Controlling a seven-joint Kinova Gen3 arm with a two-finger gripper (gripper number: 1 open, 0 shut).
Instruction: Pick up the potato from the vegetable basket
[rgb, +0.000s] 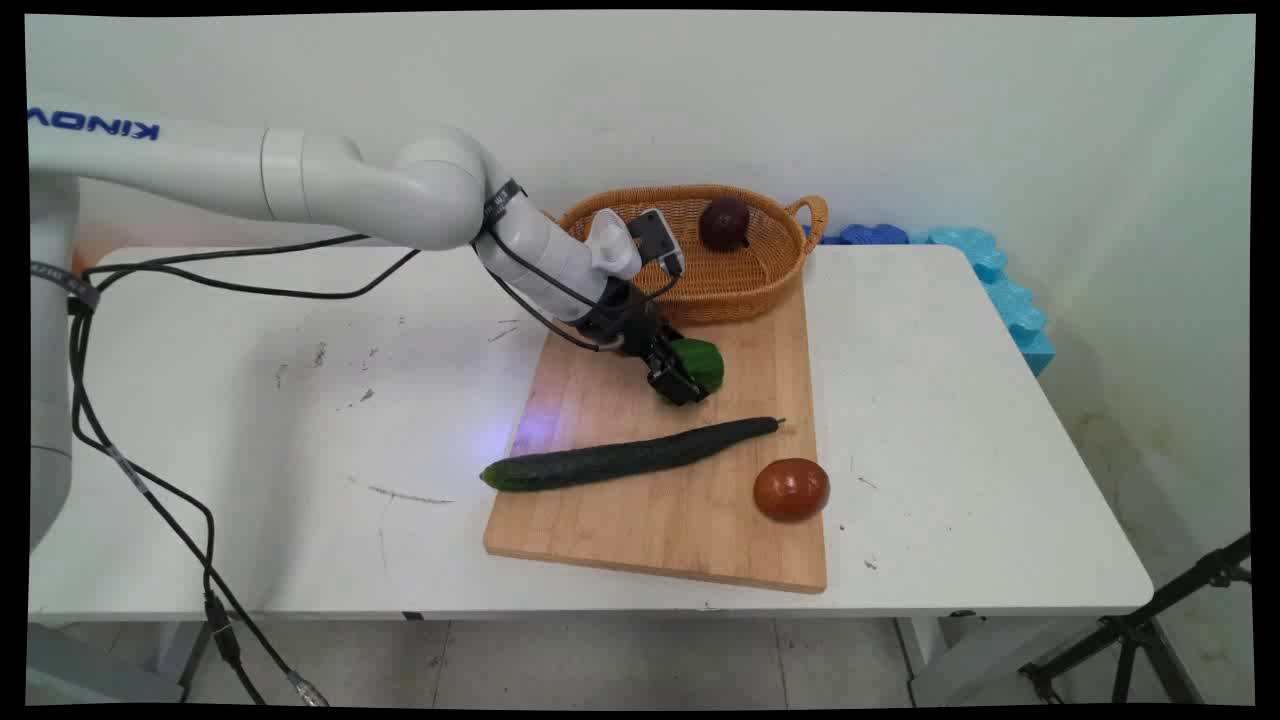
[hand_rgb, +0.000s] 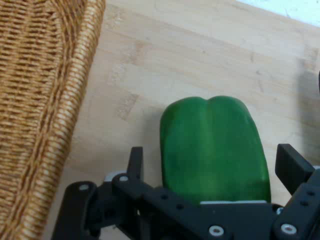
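Observation:
A green bell pepper (rgb: 702, 362) (hand_rgb: 212, 145) lies on the wooden cutting board (rgb: 660, 525) (hand_rgb: 175, 60), just in front of a wicker basket (rgb: 760, 285) (hand_rgb: 40, 100). My gripper (rgb: 681, 386) (hand_rgb: 215, 167) is down at the pepper and open. Its fingers (hand_rgb: 136, 161) stand on either side of the pepper, with small gaps showing between pads and skin. The pepper's near end is hidden behind the gripper's linkage in the hand view.
A long dark cucumber (rgb: 630, 455) lies across the board in front of the pepper, with a red tomato (rgb: 791, 489) near the board's right corner. A dark purple onion (rgb: 724, 223) sits in the basket. Blue foam (rgb: 1000, 290) lines the table's far right edge.

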